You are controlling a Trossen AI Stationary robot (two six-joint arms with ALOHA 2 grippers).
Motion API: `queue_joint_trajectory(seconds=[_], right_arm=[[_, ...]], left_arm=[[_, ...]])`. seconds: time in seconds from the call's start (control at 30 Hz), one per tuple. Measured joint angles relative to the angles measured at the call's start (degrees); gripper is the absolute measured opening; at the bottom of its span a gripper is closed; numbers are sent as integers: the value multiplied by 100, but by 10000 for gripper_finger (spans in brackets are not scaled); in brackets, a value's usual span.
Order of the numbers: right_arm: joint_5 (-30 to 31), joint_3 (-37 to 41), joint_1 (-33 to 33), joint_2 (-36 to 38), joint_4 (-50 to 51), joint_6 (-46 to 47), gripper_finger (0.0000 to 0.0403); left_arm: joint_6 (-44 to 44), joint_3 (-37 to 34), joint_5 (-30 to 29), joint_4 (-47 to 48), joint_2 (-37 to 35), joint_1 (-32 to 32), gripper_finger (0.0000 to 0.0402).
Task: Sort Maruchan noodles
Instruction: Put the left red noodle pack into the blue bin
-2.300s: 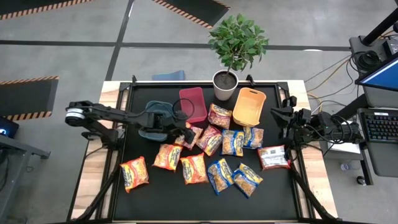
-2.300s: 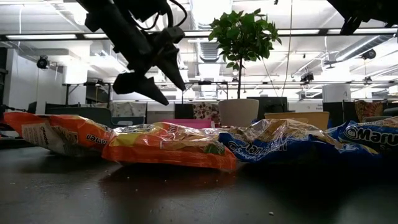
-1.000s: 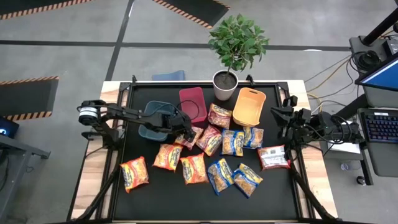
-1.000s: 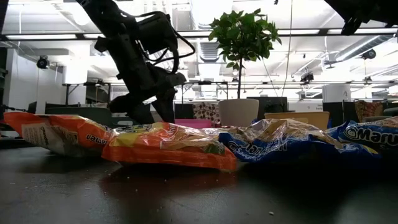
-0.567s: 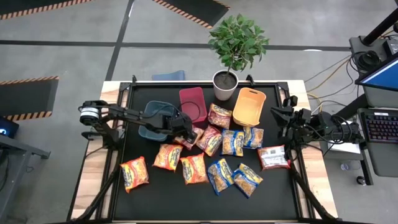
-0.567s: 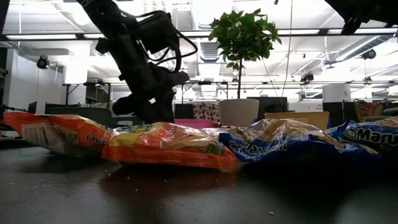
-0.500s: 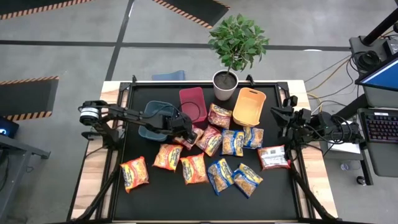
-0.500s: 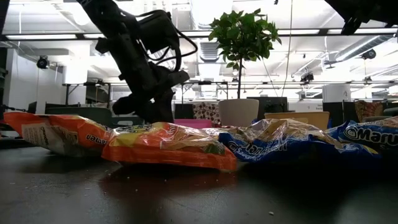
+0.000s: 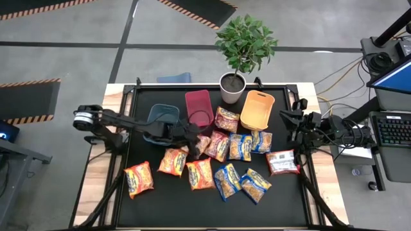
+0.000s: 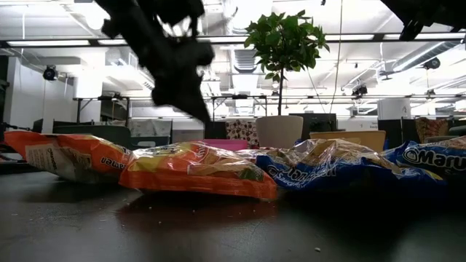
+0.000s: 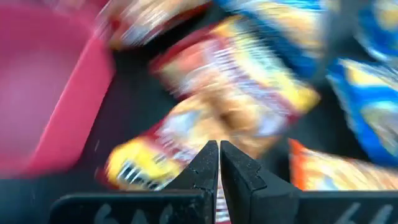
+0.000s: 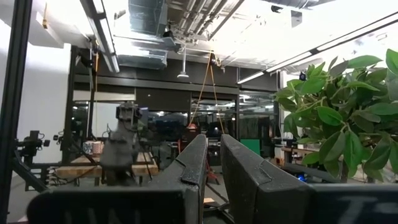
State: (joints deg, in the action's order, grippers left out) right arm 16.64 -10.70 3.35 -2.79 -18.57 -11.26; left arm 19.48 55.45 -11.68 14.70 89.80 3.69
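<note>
Sorting barely begun: left gripper shut above a red packet; bins look empty, packets unsorted.

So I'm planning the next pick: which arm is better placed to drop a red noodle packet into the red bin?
Left. The left gripper is shut above the red packet, right beside the red bin. The right gripper waits shut at the table's right edge, away from the pile.

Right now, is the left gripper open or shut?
Shut. In its wrist view the left gripper has its fingers nearly together, over a red-maroon packet beside the red bin.
</note>
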Motion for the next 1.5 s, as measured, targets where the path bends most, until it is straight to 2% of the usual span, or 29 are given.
queue_joint_trajectory(seconds=[0.1,0.17,0.33,0.43,0.57,0.7,0.87,1.0,1.1,1.3,1.5], right_arm=[[2,0,-1,0,-2,2,38],[0,0,-1,1,-1,2,38],[0,0,-2,0,-9,15,38],[0,0,-2,0,-11,17,38],[-2,-1,0,1,-13,18,38],[-2,-5,0,0,-11,15,38],[-3,-26,-1,1,-10,15,38],[-4,-26,0,2,-9,15,38],[-5,-26,1,0,-10,13,38],[-7,-26,0,1,8,-20,38],[-4,-26,-2,2,9,-29,38]], left_arm=[[-674,237,-201,12,-44,278,0],[-496,362,-287,110,-53,331,0],[1522,486,-281,1071,-55,-13,5],[2143,480,-172,1294,-57,-174,27],[2397,480,47,1258,-59,-294,84],[2769,480,371,1296,-61,-439,168],[2907,479,211,1490,23,-542,279],[2903,473,187,1487,194,-601,332],[2840,458,187,1489,351,-608,344],[2822,307,216,1318,424,-606,337],[2933,-68,430,541,447,-606,334]])
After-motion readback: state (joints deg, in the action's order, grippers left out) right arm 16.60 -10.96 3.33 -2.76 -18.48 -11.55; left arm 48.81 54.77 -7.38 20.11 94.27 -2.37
